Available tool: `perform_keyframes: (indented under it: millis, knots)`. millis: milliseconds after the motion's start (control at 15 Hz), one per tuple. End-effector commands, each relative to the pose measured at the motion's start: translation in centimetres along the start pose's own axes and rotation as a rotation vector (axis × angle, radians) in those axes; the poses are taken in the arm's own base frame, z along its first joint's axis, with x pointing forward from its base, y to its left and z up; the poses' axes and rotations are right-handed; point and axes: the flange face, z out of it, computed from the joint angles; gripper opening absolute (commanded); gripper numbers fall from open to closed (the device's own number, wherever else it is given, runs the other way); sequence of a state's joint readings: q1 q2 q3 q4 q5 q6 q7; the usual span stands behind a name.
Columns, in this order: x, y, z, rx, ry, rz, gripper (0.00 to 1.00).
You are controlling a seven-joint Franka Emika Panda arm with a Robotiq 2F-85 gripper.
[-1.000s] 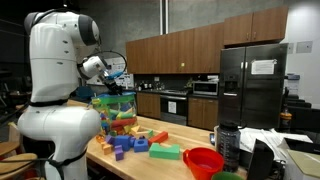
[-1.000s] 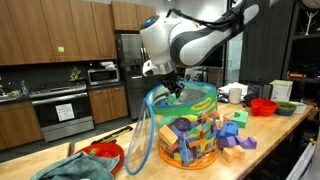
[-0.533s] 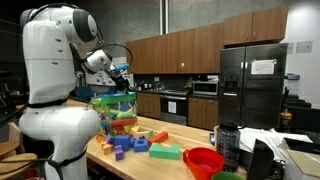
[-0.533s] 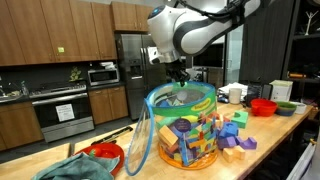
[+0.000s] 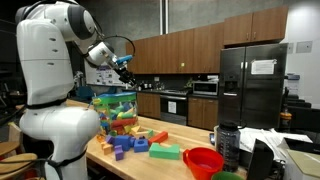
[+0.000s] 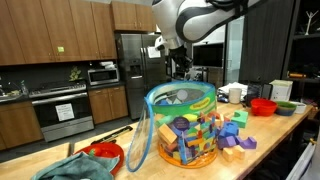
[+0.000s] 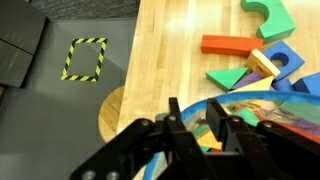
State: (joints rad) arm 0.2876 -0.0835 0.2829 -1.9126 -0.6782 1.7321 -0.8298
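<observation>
you've raised the gripper [image 5: 122, 62] clear above the block tub [image 5: 113, 98]. its jaws stand partly closed; i cannot tell if they hold anything.

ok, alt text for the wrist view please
Looking down past the dark end effector, poised above the rim of a toy tub at lower right. The wooden table beyond carries loose blocks, including a red bar and a green arch; grey floor with a yellow-black taped square lies left.
</observation>
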Motion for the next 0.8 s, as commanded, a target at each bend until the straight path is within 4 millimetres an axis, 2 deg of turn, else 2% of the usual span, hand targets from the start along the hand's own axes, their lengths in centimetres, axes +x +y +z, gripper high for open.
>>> perform_keyframes:
  millis: [0, 200, 333, 400, 467, 733]
  knots:
    - [-2.3, 0.5, -0.9, -0.014, -0.047, -0.001, 0.10]
    - [-2.7, 0.4, -1.2, -0.017, -0.051, 0.013, 0.10]
    - [-1.2, -0.2, -1.4, -0.021, -0.007, 0.021, 0.10]
    - [-0.1, -0.9, -1.4, -0.010, 0.017, 0.019, 0.60]
    - [-0.9, 0.1, -1.1, -0.008, -0.014, 0.012, 0.37]
    - [0.5, -0.7, -1.4, -0.005, 0.004, 0.005, 0.59]
